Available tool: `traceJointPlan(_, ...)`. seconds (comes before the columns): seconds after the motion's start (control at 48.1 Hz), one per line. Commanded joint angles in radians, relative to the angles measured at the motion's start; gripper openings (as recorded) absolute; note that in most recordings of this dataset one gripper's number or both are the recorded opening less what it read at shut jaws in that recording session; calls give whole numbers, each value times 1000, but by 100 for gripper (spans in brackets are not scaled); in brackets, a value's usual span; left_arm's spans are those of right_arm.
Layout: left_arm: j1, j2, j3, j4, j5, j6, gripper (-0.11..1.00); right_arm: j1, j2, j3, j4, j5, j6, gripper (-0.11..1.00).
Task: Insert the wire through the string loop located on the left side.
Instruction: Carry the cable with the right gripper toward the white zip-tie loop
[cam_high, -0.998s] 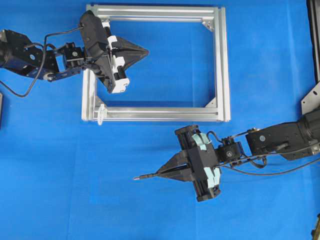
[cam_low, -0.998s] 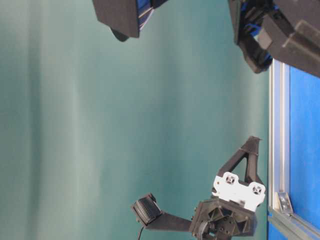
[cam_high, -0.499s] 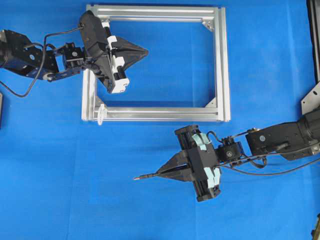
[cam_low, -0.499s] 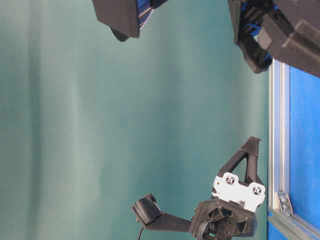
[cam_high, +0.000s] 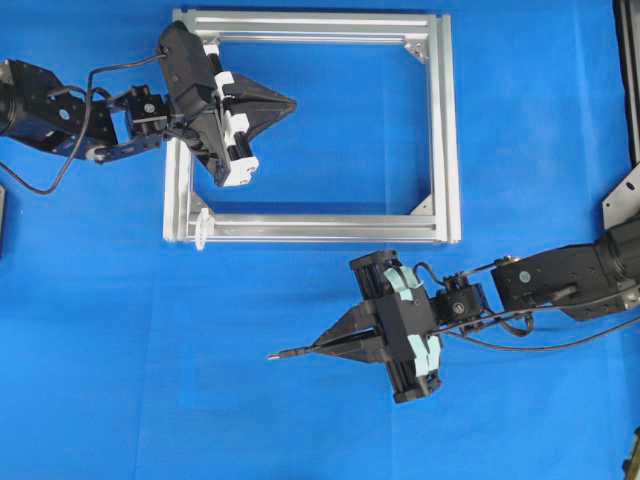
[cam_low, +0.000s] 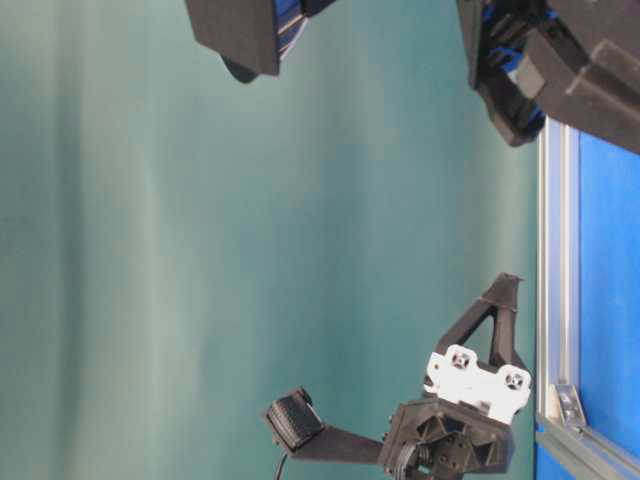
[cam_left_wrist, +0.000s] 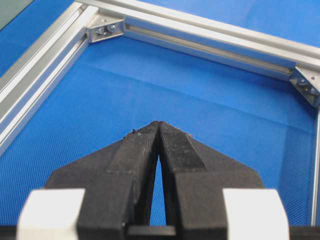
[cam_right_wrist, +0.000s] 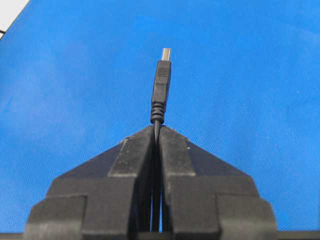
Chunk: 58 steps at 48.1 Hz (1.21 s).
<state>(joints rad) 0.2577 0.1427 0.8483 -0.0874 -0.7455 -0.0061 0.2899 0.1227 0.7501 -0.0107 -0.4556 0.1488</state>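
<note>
My right gripper (cam_high: 318, 347) pinches the wire (cam_right_wrist: 160, 90), its plug poking out left over the blue mat (cam_high: 120, 350). My left gripper (cam_high: 290, 102) is pressed together, empty, inside the aluminium frame (cam_high: 445, 130). The string loop (cam_high: 201, 226) hangs at the frame's near-left corner.

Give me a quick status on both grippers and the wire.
Right gripper shut on wire, plug forward. Left gripper shut, empty, over frame. String loop at frame's lower-left corner, nothing between.
</note>
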Motion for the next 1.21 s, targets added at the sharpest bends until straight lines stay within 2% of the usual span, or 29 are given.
traceJointPlan(0.0, -2, -35, -6, 2, -5, -2, 0, 3, -29, -6, -2, -3, -3, -1)
traceJointPlan(0.374, -2, -35, -6, 2, -5, -2, 0, 2, -29, -6, -2, -3, -3, -1)
traceJointPlan(0.541, -2, -35, -6, 3, -5, -2, 0, -25, -29, -6, -2, -3, -5, -1)
traceJointPlan(1.185, -2, -35, -5, 3, -5, -2, 0, -264, -29, 9, 0, 11, -23, -1)
